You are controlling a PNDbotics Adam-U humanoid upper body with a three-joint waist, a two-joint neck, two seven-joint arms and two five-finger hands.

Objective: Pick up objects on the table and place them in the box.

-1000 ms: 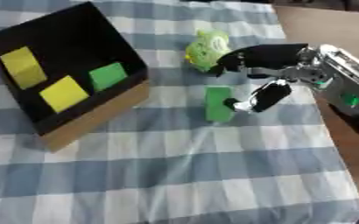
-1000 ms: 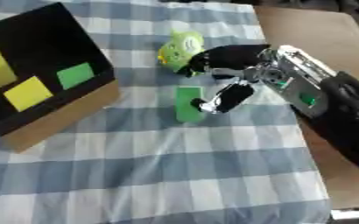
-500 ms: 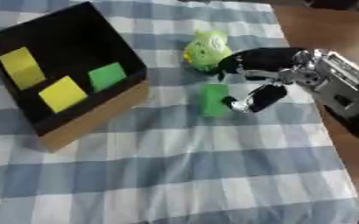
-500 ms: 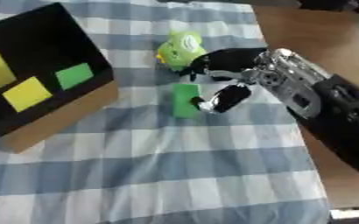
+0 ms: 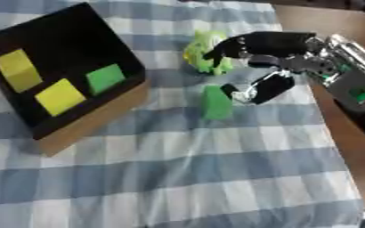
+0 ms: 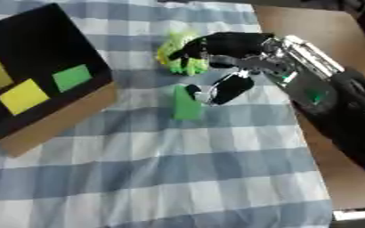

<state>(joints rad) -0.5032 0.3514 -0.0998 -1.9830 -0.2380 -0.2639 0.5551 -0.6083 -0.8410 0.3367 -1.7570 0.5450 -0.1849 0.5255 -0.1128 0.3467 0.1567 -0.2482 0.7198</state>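
A green block [image 5: 216,102] stands upright on the checked cloth, right of the box [image 5: 92,121]. Behind it sits a light green toy [image 6: 176,54]. My right hand [image 5: 277,42] comes in from the right, open: its dark fingers stretch leftward over the toy and their tips hide part of it, while the thumb [image 5: 263,88] hangs down against the block's right side. The box is black inside with a cardboard wall; in it lie two yellow blocks [image 5: 18,70] [image 5: 59,95] and a green one [image 5: 106,78]. My left hand shows in neither view.
The blue and white checked cloth [image 5: 178,178] covers the table; bare brown tabletop [image 5: 326,22] shows along the right edge, under my forearm. The box takes up the upper left.
My right hand has crept a little to the left, its fingertips now reaching over the toy and its thumb higher against the green block. The block has shifted slightly; the toy stays put.
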